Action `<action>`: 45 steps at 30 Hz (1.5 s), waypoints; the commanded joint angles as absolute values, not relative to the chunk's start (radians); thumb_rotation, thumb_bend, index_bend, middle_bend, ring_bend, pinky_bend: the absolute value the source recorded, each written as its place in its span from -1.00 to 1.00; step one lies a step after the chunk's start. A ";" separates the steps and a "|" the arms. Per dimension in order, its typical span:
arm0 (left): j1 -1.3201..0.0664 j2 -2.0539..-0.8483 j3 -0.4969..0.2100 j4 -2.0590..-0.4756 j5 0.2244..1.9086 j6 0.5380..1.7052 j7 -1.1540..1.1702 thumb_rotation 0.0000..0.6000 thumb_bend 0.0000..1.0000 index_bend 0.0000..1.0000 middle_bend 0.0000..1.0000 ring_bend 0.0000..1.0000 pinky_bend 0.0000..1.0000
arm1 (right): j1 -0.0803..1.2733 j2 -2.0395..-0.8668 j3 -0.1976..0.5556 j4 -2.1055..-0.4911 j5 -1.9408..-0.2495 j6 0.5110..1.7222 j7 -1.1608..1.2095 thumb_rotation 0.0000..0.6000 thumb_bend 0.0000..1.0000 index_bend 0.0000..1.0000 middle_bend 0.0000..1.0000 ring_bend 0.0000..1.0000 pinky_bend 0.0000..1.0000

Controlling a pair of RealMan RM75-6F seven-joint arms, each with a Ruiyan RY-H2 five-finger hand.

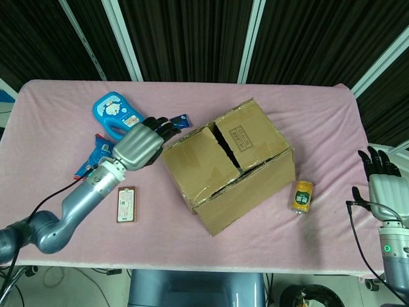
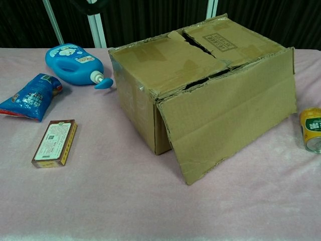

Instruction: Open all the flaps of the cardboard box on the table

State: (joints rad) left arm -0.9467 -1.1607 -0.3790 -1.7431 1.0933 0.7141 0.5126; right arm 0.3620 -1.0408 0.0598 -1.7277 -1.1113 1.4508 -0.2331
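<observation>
The cardboard box [image 1: 228, 164] has one front flap hanging down; its two top flaps remain closed (others hidden). The left hand [image 1: 142, 143], empty, fingers extended, hovers beside the box; the right hand [image 1: 383, 183] idles open, well apart.

The left hand [image 1: 142, 143] covers the spout end of the blue bottle [image 1: 114, 114] and part of the small dark packet [image 1: 179, 119] in the head view. The can [image 2: 312, 129] is cut by the right edge of the chest view. Print on the flat carton [image 1: 126, 204] is too small to read. The inside of the box [image 1: 227, 163] is hidden by its closed top flaps.
</observation>
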 commanded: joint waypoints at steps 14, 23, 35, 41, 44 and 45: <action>-1.323 -1.403 -0.317 -1.424 0.874 0.524 0.640 1.00 0.63 -0.36 -0.26 -0.44 -0.31 | 0.308 -1.127 0.085 -1.634 -1.127 1.406 -0.131 1.00 -0.14 -0.81 -0.89 -1.00 -0.59; -1.422 -1.493 -0.263 -1.317 0.816 0.504 0.647 1.00 0.63 -0.33 -0.17 -0.44 -0.32 | 0.304 -1.148 0.106 -1.602 -1.143 1.381 -0.101 1.00 -0.12 -0.81 -0.89 -1.00 -0.59; -1.495 -1.568 -0.215 -1.223 0.794 0.516 0.638 1.00 0.63 -0.33 -0.19 -0.44 -0.34 | 0.289 -1.148 0.128 -1.585 -1.140 1.350 -0.068 1.00 -0.12 -0.81 -0.89 -1.00 -0.59; -1.510 -1.576 -0.197 -1.205 0.788 0.515 0.626 1.00 0.68 -0.25 -0.06 -0.37 -0.28 | 0.284 -1.149 0.135 -1.584 -1.145 1.342 -0.065 1.00 -0.11 -0.81 -0.90 -1.00 -0.59; -1.518 -1.568 -0.184 -1.205 0.779 0.509 0.626 1.00 0.79 -0.18 0.08 -0.26 -0.18 | 0.281 -1.150 0.139 -1.583 -1.146 1.341 -0.064 1.00 -0.10 -0.81 -0.90 -1.00 -0.59; -1.520 -1.566 -0.181 -1.207 0.774 0.508 0.625 1.00 0.83 -0.17 0.12 -0.24 -0.15 | 0.281 -1.150 0.140 -1.583 -1.147 1.341 -0.065 1.00 -0.09 -0.81 -0.90 -1.00 -0.59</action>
State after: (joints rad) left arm -1.5177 -1.5681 -0.1840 -1.2059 0.7770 0.5093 0.6258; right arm 0.2808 -1.1500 0.1403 -1.5828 -1.1467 1.3410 -0.0646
